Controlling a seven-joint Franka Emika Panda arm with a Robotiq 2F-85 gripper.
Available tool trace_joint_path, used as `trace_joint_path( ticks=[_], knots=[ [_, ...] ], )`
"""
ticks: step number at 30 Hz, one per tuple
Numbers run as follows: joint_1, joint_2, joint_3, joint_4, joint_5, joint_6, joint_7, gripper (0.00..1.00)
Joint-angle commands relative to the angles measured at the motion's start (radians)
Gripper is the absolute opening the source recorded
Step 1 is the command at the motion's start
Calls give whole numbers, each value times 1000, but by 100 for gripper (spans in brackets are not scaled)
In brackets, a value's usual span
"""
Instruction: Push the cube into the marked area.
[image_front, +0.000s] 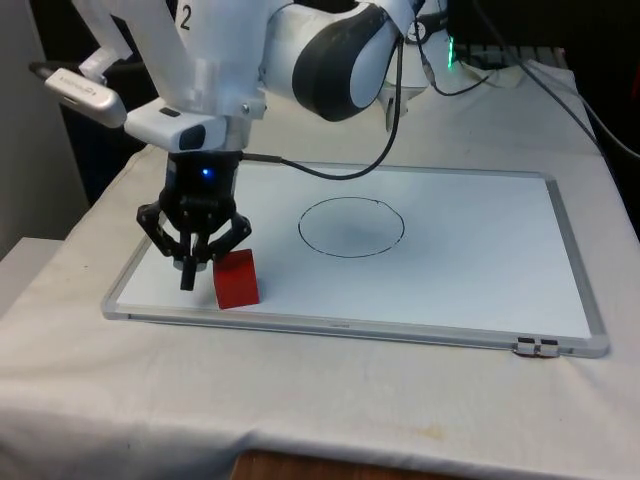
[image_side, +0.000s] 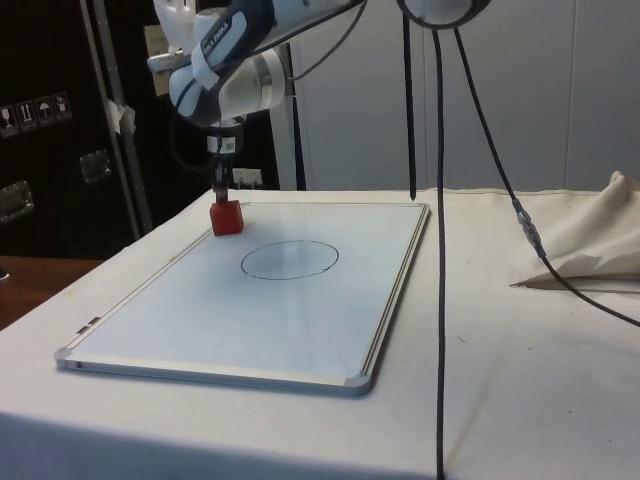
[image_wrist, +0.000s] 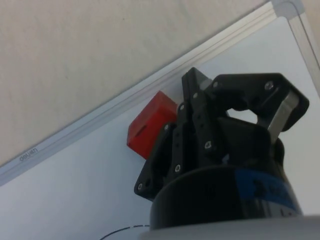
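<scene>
Red cube (image_front: 237, 279) is just beside the pressed-together fingers (image_front: 187, 272) on the whiteboard (image_front: 470, 250), apart from the drawn circle (image_front: 351, 227); the cube is being partly hidden in the wrist view.

Before me: whiteboard (image_front: 480, 240), silver-framed, flat on my desk's white cloth (image_front: 330, 400); black cables (image_side: 438, 250) hanging; crumpled white fabric (image_side: 590, 245) beside it.

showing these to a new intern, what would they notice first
The red cube stands out against the whiteboard, near the corner at the front view's left. The black gripper is down right beside it, fingers together. A hand-drawn circle sits mid-board, with the cube outside it.
</scene>
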Motion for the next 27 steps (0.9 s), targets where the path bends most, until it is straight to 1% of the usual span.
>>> trace_joint_path(
  ticks=[1,2,3,5,7,8,9,10,11,12,14,17,18,19,20,25,26,27],
  knots=[
    [1,-2,7,-1,6,14,-10,0],
    [1,1,0,0,0,2,0,0],
    [5,-4,8,-4,6,15,-10,0],
    [16,-8,6,-10,6,15,-8,0],
    [24,-9,4,-11,3,10,-5,0],
    [31,-11,2,-11,1,4,-3,0],
    [24,-3,1,-1,0,0,0,0],
    [33,-12,1,-11,-1,-1,-3,0],
    [33,-12,1,-11,-1,-1,-3,0],
    [37,-13,-1,-9,-3,-11,-3,0],
    [41,-14,-1,-7,-4,-21,-3,0],
    [44,-19,-1,-11,-4,-36,-9,0],
    [47,-24,-2,-15,-2,-47,-15,0],
    [43,-12,-4,-1,-1,-47,-5,0],
    [48,-26,-3,-19,-2,-52,-18,0],
    [55,-46,-6,-53,-2,-86,-40,0],
    [55,-46,-6,-53,-2,-86,-40,0],
    [48,-36,-5,-35,-1,-91,-34,0]
  ],
)
